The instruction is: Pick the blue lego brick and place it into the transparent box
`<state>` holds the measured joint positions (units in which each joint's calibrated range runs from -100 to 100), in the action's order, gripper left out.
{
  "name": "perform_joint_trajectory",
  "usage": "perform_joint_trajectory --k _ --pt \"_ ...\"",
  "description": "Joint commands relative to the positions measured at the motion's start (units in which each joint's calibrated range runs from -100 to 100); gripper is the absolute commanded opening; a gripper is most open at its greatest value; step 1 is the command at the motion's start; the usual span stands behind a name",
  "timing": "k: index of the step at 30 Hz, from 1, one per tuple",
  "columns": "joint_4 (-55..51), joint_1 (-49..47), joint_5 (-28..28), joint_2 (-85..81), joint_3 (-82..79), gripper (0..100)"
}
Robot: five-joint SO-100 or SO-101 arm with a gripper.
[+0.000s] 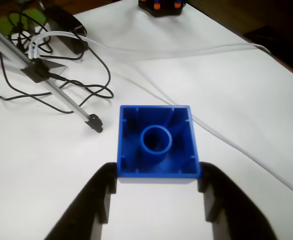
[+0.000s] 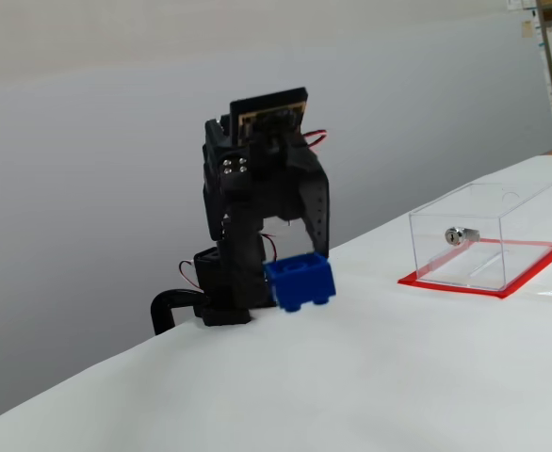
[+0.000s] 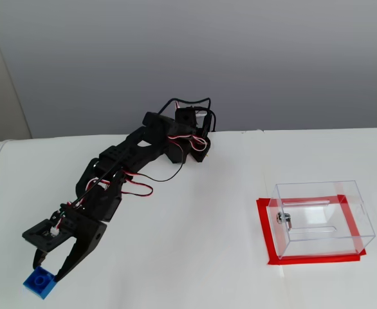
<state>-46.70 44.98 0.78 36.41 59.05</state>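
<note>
Two black fingers (image 1: 94, 200) of the pincer (image 1: 157, 195) frame the bottom of the wrist view, pinching the blue lego brick (image 1: 158, 142) between them at its near edge. The brick's hollow underside faces this camera, with a round tube in its middle. Beyond it lies the white counter (image 1: 226, 100), crossed by a pale cable (image 1: 236, 145) running off to the right. Further back on the left, a thin metal rod (image 1: 61, 95) lies slanted among tangled black wires (image 1: 86, 87), and at the far top edge sits a dark object with orange dots (image 1: 161, 6).

In a fixed view from the side, the brick (image 2: 300, 281) hangs clear of the counter (image 2: 370, 377), held by the pincer (image 2: 300, 268) below the folded black arm (image 2: 257, 188), which stands at the counter's far edge. Well apart to the right stands the transparent box (image 2: 488, 235) on its red base plate (image 2: 464, 284), with a small silver lock (image 2: 460, 234) on its near wall.

In a fixed view from above, the brick (image 3: 40, 280) appears at the lower left, hollow underside up, in the pincer (image 3: 47, 270) at the end of the outstretched arm (image 3: 111, 174). The box (image 3: 323, 215) sits well apart at the right, outlined by red (image 3: 264, 232), its lock (image 3: 283, 219) on the wall facing the arm. A grey wall (image 3: 240, 58) rises behind the counter's far edge.
</note>
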Motion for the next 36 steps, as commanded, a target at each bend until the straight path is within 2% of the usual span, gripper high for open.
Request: perform_joint_trajectory --k 1,14,36 --pt "-1.86 -2.43 0.05 -8.02 0.36 13" --pt "-9.52 -14.48 -0.36 -20.58 0.36 13" --pt "-25.71 -53.59 -0.47 -32.88 0.36 13"
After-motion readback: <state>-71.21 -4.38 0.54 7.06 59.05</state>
